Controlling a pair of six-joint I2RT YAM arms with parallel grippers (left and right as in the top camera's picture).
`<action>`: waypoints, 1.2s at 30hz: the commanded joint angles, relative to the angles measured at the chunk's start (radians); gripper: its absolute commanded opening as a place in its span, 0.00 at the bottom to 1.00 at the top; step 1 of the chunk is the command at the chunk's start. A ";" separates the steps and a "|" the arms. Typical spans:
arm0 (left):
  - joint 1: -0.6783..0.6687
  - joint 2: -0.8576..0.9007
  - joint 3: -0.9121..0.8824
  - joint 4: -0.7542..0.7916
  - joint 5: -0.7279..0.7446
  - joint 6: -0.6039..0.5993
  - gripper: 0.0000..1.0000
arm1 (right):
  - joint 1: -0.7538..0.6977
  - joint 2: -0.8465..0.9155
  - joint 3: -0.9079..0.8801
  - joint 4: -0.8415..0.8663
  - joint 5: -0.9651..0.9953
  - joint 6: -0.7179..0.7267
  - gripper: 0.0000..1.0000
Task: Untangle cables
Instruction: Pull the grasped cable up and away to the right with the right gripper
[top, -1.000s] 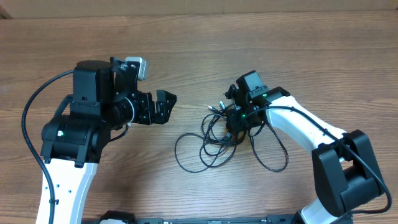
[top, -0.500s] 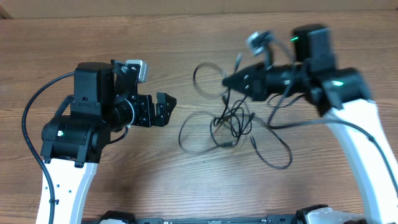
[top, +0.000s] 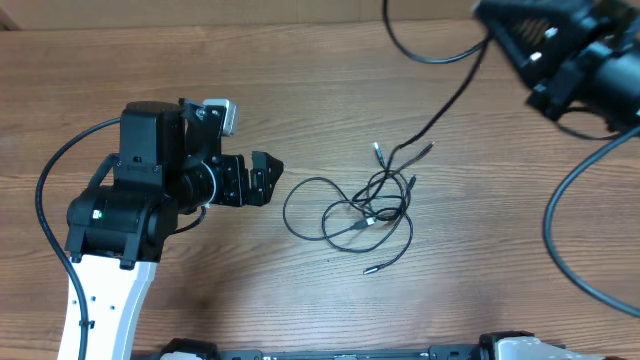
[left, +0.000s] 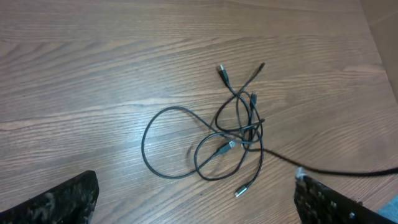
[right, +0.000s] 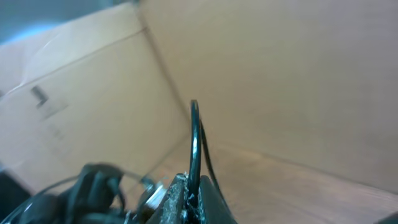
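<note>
Legend: the right pincer (right: 189, 186), pressed together on one strand (top: 450, 97), has risen from the bunch toward the far right corner and draws that strand out in a long line. The remaining cables (top: 370, 205) lie mid-bench (top: 300, 80), looser, yet we see them crossed where the strand leaves. The left pincer (top: 268, 175) stays spread beside them. We judge one cable partly freed and the knot unresolved.

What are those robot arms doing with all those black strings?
They're untangling cables. The right gripper is pinched shut on one black cable, held high above the table. That cable runs down into the tangled bunch lying there. The left gripper hovers open beside the bunch, touching nothing.
</note>
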 joint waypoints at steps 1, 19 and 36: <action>0.000 0.003 0.012 -0.018 -0.003 0.006 1.00 | -0.113 0.000 0.028 0.020 0.061 0.049 0.04; -0.069 0.060 0.010 -0.013 0.345 0.559 1.00 | -0.559 0.020 0.033 0.073 -0.127 0.193 0.04; -0.506 0.521 0.010 0.473 0.426 0.621 1.00 | -0.559 0.039 0.033 -0.058 -0.164 0.118 0.04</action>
